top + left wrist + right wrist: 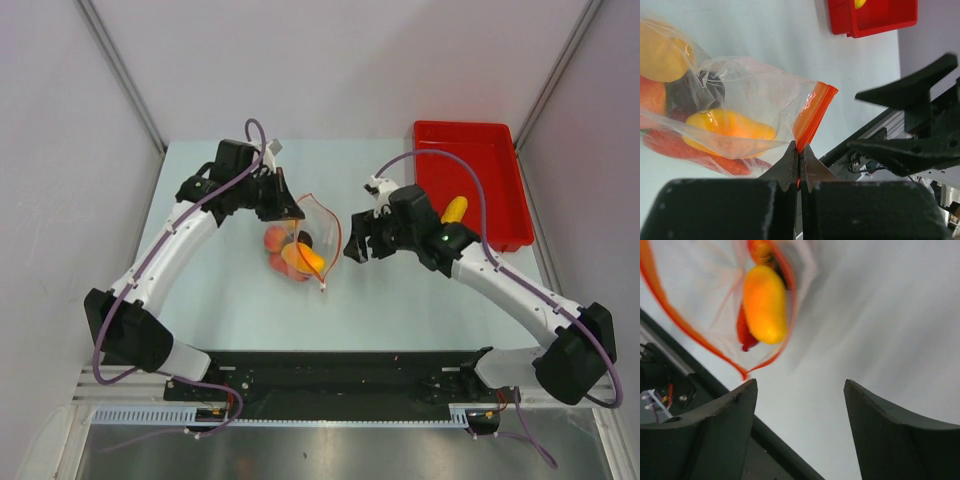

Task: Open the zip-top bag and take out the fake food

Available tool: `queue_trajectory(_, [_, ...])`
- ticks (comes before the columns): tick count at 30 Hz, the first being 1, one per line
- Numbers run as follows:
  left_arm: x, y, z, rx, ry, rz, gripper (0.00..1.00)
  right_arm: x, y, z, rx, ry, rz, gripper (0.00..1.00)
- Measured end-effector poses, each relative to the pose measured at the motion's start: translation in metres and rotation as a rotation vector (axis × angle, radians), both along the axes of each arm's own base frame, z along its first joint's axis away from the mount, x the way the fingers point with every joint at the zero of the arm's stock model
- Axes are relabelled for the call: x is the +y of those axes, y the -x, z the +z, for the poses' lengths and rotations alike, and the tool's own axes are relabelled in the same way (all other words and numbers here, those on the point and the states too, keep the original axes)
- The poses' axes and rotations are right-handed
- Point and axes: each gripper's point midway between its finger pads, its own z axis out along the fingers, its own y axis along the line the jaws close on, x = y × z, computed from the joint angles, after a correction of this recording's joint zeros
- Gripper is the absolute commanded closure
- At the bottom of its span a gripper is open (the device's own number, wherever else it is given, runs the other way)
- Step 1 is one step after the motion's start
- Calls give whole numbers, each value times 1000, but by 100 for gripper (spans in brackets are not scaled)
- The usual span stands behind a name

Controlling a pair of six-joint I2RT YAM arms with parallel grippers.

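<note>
The zip-top bag [312, 232] lies mid-table with its mouth open, its orange-red zip strip [812, 117] forming a loop. My left gripper [286, 208] is shut on that strip at the bag's far-left edge; the left wrist view shows the closed jaws [799, 150] pinching it. The fake food [296, 255] is inside the bag: a yellow piece [730, 126], a dark round piece [696, 92] and red pieces. The right wrist view shows an orange-yellow oval [764, 304] in the mouth. My right gripper [358, 246] is open and empty just right of the bag, its fingertips [742, 395] short of the strip.
A red tray [500, 185] stands at the back right and holds a yellow toy piece [454, 209]. The tray's corner shows in the left wrist view [840, 20]. The black base rail [330, 372] runs along the table's near edge.
</note>
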Motion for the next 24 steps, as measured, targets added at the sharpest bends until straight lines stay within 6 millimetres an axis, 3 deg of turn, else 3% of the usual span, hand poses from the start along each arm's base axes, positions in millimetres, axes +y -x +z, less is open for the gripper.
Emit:
queue_trajectory(2, [-2,1,1,5,16,2,100,15,12,0,-4,-29,31,41])
queue_trajectory(3, [-3,2,1,8,24,3,100,22,17,0,-1,-44,43,50])
queue_trajectory(9, [-5,13,-1,32,76,11,100,56,39,10,-30,-105,125,52])
queue_trajectory(14, [-6,18,0,33,99,10,100,73,37,7,-59,-96,174,57])
queue_trajectory(19, [-10,21,4,41,141,13,100,90,18,-12,-61,-43,204,56])
queue_trajectory(24, [-15,19,9,46,185,12,100,97,11,-35,-62,2,225,41])
